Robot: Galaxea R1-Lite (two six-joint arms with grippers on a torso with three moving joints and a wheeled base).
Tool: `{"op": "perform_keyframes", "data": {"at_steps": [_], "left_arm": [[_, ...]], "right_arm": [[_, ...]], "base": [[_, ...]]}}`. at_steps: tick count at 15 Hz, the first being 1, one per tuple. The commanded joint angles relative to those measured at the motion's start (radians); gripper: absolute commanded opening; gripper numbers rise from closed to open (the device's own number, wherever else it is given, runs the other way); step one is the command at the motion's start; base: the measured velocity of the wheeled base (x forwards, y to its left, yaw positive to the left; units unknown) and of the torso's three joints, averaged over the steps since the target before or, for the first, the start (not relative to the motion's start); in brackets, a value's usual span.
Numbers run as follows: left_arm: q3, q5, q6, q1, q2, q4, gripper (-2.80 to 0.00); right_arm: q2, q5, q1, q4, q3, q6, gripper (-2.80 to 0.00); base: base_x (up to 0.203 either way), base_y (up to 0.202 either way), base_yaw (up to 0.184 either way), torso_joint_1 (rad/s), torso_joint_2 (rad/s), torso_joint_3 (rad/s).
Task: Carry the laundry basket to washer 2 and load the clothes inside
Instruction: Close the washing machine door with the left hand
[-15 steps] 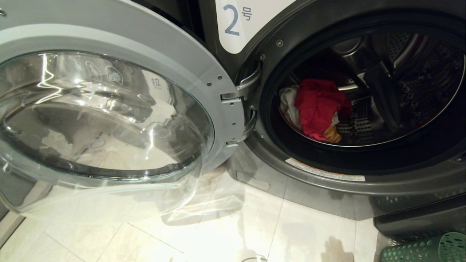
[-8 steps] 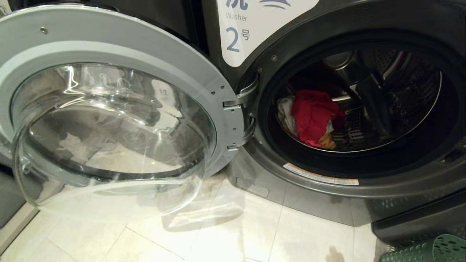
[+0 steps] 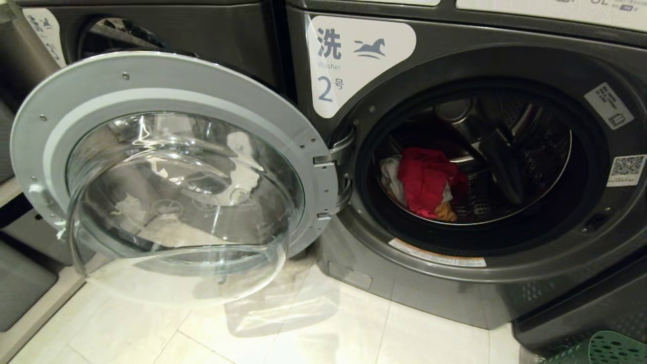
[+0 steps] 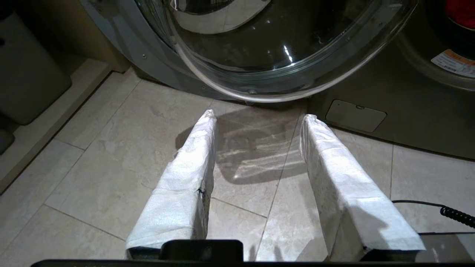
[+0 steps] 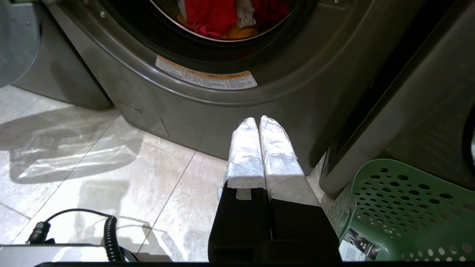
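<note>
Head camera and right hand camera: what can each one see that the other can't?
Only the head camera shows the open glass door and the number 2 sign. Only the right hand camera shows the right hand, shut and empty above the floor. Both show the washer, the clothes inside it, and the green basket beside it.

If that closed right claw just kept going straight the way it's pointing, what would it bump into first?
Most likely the grey front of washer 2, below its open drum mouth. The right claw points at that panel with nothing between them, though how far off it is stays unclear.
</note>
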Motion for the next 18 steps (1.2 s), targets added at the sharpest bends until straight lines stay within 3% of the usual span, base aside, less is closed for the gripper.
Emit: {"op": "perform_keyframes", "data": {"at_steps": [1,11,18], "left_arm": [[0.0,-0.001,0.001,0.0,0.001,0.0,-2.8],[0.0,0.001,-0.001,0.0,0.001,0.001,-2.8],[0.0,0.001,-0.004,0.0,0.001,0.003,-2.8]], "right_arm": [[0.002,-0.006,0.0,-0.001,0.0,0.001,-2.8],[0.002,-0.009,0.0,-0.001,0.0,0.008,-2.8],[0.002,-0.008,0.0,-0.001,0.0,0.008,-2.8]], "base": [[0.0,0.0,0.0,0.006,0.0,0.206],[0.0,0.0,0.0,0.004,0.0,0.202],[0.0,0.0,0.0,0.002,0.0,0.04]]}}
